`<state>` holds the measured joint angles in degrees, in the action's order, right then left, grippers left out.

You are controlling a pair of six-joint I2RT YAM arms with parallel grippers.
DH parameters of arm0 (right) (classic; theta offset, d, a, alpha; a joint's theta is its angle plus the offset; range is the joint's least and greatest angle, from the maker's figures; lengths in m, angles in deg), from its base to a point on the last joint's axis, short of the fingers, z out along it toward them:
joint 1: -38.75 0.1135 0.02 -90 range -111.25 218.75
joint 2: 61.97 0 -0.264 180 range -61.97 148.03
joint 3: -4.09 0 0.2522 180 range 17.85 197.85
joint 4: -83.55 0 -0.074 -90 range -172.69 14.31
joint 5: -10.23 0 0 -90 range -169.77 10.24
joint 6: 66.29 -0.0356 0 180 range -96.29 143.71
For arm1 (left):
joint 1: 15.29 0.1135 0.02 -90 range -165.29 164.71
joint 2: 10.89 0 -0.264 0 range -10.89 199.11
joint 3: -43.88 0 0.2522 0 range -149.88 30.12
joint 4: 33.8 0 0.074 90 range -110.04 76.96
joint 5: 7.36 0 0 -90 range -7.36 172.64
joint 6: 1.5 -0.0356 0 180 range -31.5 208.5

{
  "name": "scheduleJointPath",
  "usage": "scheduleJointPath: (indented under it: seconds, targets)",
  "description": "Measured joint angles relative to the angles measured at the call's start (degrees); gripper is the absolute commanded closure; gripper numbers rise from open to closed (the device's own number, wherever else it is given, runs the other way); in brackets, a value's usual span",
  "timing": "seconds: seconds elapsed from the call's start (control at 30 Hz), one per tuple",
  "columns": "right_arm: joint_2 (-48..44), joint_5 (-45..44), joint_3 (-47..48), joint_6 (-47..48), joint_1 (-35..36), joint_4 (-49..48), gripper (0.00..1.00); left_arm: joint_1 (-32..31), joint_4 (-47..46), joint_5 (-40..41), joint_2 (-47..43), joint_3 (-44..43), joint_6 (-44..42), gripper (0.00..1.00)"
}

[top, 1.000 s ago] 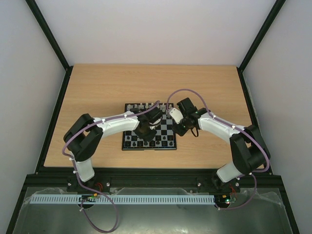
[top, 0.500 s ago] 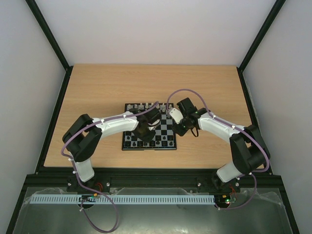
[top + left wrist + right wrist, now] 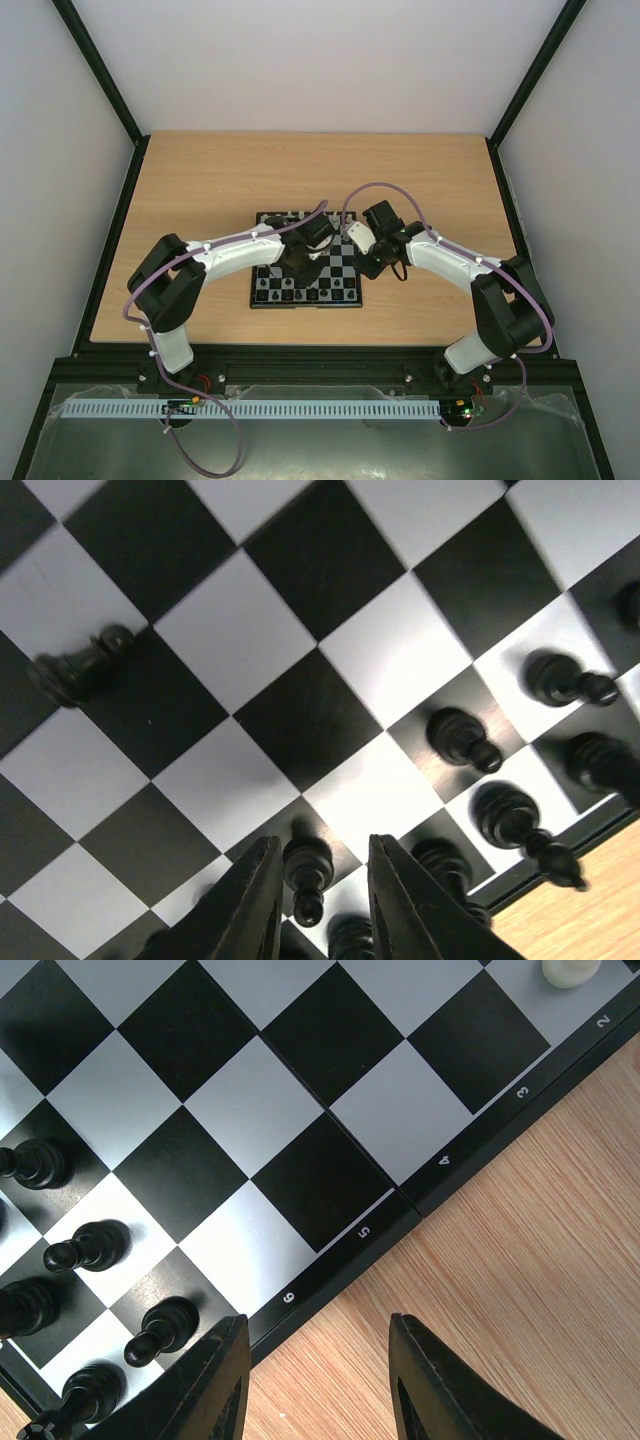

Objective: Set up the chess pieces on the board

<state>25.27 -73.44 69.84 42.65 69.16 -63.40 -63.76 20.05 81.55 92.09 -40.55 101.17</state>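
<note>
The board [image 3: 262, 300] lies mid-table with black chess pieces [image 3: 300, 294] along its near rows and pale ones at the far edge. My left gripper [image 3: 299, 262] hangs over the board's near middle. In the left wrist view its jaws [image 3: 323, 847] stand slightly apart around an upright black pawn [image 3: 305, 865], with a gap on each side. Further black pieces [image 3: 462, 738] stand to the right, and one [image 3: 75, 668] sits alone at the left. My right gripper [image 3: 318, 1332] is open and empty over the board's right border [image 3: 330, 1270], beside black pawns [image 3: 160, 1328].
The bare wooden table [image 3: 200, 180] surrounds the board, and light wood [image 3: 520, 1260] shows under my right gripper. A white piece [image 3: 570, 970] sits at the top edge of the right wrist view. Black frame rails [image 3: 110, 230] bound the table on both sides.
My left gripper's jaws have parted off the black pawn, and its wrist has shifted slightly toward the far side of the board. The right arm has not moved.
</note>
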Motion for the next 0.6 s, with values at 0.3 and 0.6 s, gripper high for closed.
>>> scheduleJointPath:
  seconds: [0.3,0.6]
  targets:
    - [0.00,0.02,0.00,0.02,0.00,0.02,0.60,4.96,-2.10,-0.13,-4.59,-1.40,-0.74,0.45]
    - [0.00,0.26,0.00,0.02,0.00,0.04,0.60,11.52,-7.87,-0.81,-2.86,-3.96,-3.82,0.51]
